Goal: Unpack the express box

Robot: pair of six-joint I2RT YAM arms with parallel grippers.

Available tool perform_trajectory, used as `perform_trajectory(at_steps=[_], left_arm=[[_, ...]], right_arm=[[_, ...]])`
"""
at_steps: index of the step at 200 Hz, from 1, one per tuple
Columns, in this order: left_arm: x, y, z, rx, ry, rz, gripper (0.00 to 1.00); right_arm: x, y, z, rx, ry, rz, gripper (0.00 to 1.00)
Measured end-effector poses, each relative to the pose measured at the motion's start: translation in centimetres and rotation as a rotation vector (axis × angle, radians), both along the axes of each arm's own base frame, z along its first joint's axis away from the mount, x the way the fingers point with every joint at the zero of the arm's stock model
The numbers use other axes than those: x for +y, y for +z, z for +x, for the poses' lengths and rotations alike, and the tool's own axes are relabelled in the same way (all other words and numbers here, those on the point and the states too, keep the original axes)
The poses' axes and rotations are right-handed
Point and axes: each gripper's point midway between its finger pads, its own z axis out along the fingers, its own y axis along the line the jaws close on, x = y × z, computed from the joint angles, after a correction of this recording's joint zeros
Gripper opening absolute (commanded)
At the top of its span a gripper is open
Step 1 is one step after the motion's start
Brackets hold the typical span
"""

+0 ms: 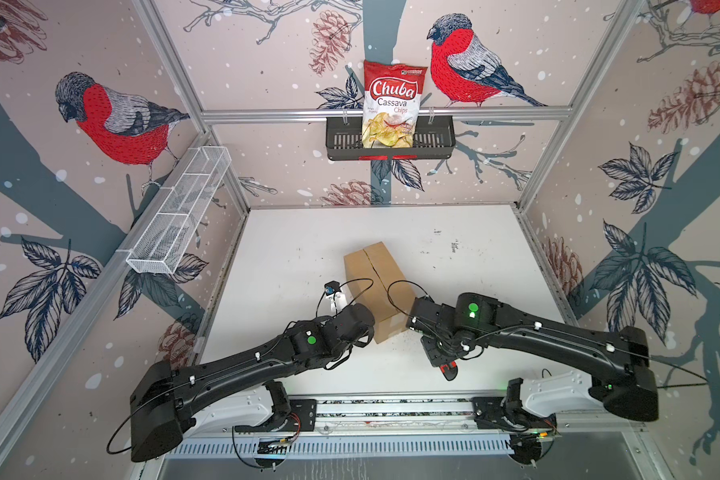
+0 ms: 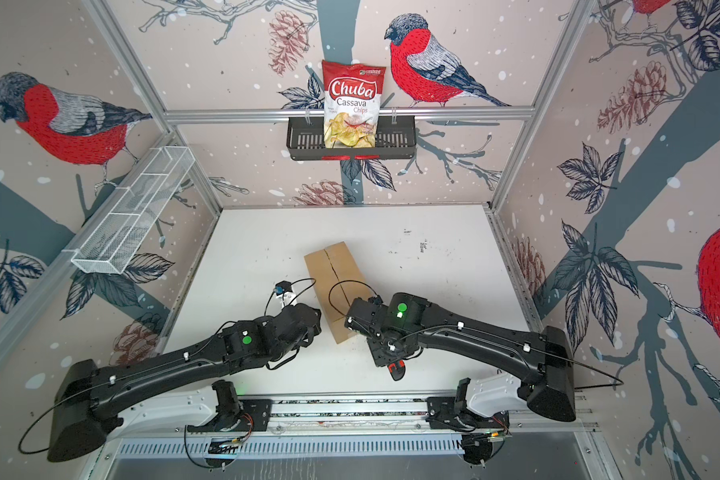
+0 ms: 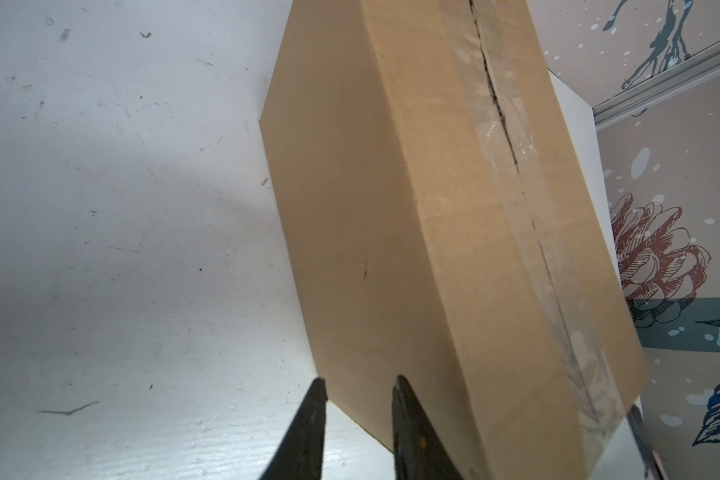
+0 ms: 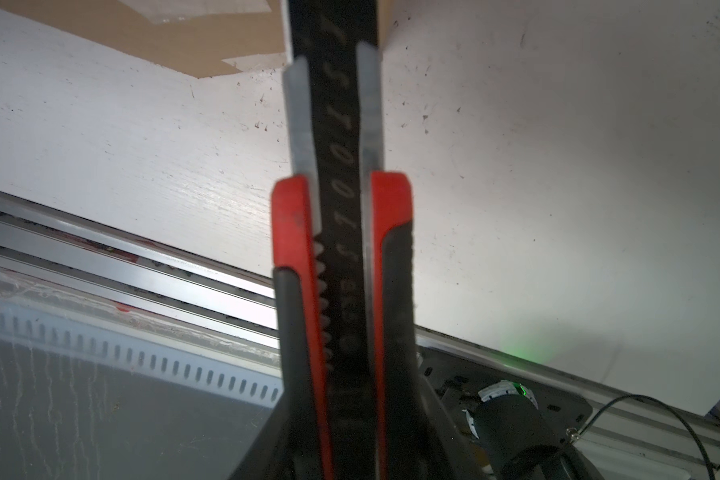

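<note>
The express box (image 1: pixel 377 282) (image 2: pixel 338 278) lies on the white table, a brown carton with clear tape along its top seam (image 3: pixel 495 104). A dark slit runs along the far stretch of that seam. My left gripper (image 3: pixel 359 384) hovers at the box's near left side. Its two dark fingertips (image 3: pixel 319 388) stand a little apart, with only the box's side and the table showing between them. My right gripper (image 4: pixel 350 436) is shut on a red and black utility knife (image 4: pixel 341 208) (image 1: pixel 447 368), whose blade end reaches the box's taped near end (image 4: pixel 184 41).
A black slotted basket (image 1: pixel 433 143) on the back wall holds a bag of Chuba cassava chips (image 1: pixel 393 104). A white wire basket (image 1: pixel 179 212) hangs on the left wall. An aluminium rail (image 1: pixel 391 405) runs along the table's front edge.
</note>
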Motion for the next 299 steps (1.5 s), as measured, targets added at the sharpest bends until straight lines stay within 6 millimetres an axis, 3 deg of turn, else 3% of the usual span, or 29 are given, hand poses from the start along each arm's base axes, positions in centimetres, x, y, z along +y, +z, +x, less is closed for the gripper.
perform_trajectory(at_steps=[299], left_arm=[[-0.96,-0.3,0.38,-0.008,-0.005,-0.024,0.27]], right_arm=[[0.27,0.4,-0.44,0.008,0.014,0.01,0.06]])
